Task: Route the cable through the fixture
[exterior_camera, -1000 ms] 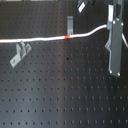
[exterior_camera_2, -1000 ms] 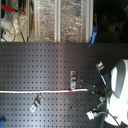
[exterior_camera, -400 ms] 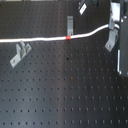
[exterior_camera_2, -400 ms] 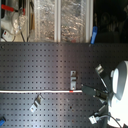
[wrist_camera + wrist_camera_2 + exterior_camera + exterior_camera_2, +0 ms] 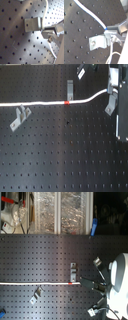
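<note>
- I've got the cable [image 5: 35, 103] lying stretched across the black perforated breadboard [image 5: 60, 159], its long axis running side to side in the first exterior view, from that picture's left edge toward the gripper [image 5: 111, 95] at the first exterior view's right.
- It runs nearly straight along most of its length, then bends upward in a soft S as it nears the gripper.
- The red-orange band [image 5: 67, 101] sits partway along it, just in front of an upright metal clip [image 5: 70, 89]; I can't tell whether cable and clip touch.
- In the second exterior view the cable [image 5: 30, 284] again runs level, from the second exterior view's left edge to the band [image 5: 74, 284] below that clip [image 5: 74, 272].
- One more clip stands just beside the cable on the near side, toward the first exterior view's left.
- In the second wrist view the cord [image 5: 90, 15] runs diagonally into the fingers [image 5: 111, 33], clamped on it, next to a bolted clip [image 5: 97, 42].
- In the first wrist view the cable [image 5: 45, 12] curves past that clip [image 5: 32, 23].
- Another clip [image 5: 81, 72] stands at the far edge in the first exterior view.
- No readable writing anywhere; the pictures are too soft.
- Foil-wrapped panels [image 5: 60, 212] line the back in the second exterior view.
</note>
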